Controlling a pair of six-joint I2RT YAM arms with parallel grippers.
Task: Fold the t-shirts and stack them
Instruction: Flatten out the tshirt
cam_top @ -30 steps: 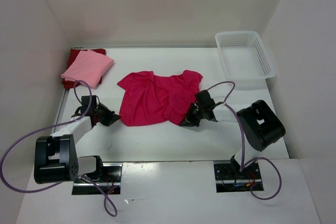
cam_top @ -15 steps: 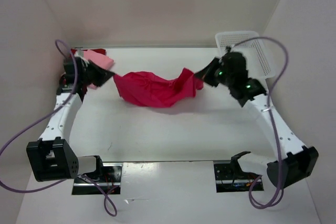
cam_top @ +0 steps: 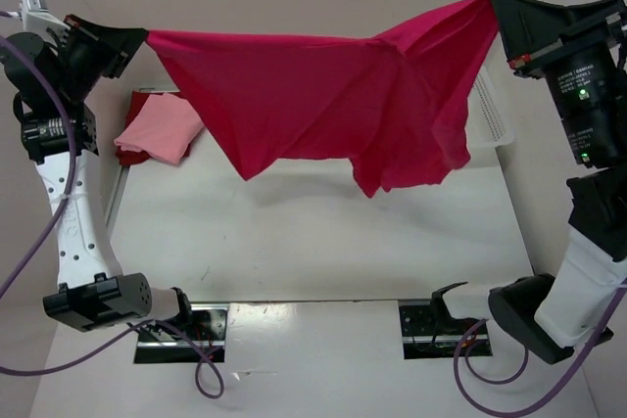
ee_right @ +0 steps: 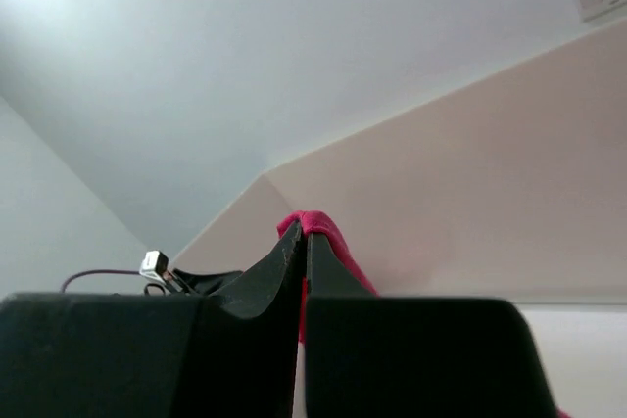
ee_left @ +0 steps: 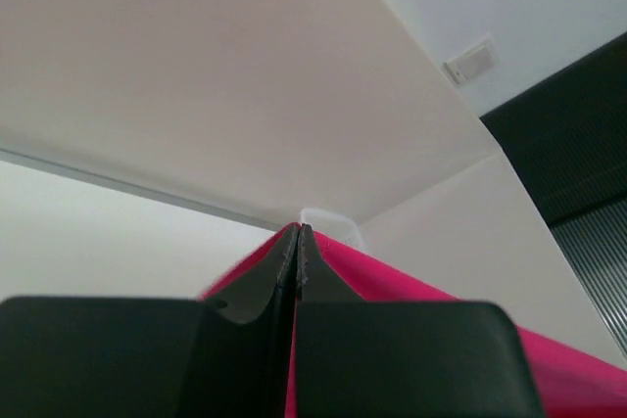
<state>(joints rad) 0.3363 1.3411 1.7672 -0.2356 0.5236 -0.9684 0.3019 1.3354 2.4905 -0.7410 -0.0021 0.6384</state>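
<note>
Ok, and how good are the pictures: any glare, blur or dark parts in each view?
Top external: even light, no glare, the crimson t-shirt sharp. Left wrist: the left gripper is dark and slightly soft, close to the lens. Right wrist: bright wash in the upper left corner; the right gripper is nearly a silhouette.

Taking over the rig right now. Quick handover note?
Left gripper: jaws shut on one edge of the crimson t-shirt.
Right gripper: jaws shut on the opposite edge.
The shirt hangs spread in the air between them, off the table.
Done: pink t-shirt lies folded on the dark red t-shirt, far left.
To do: lay down and fold the crimson one, stack it there.
</note>
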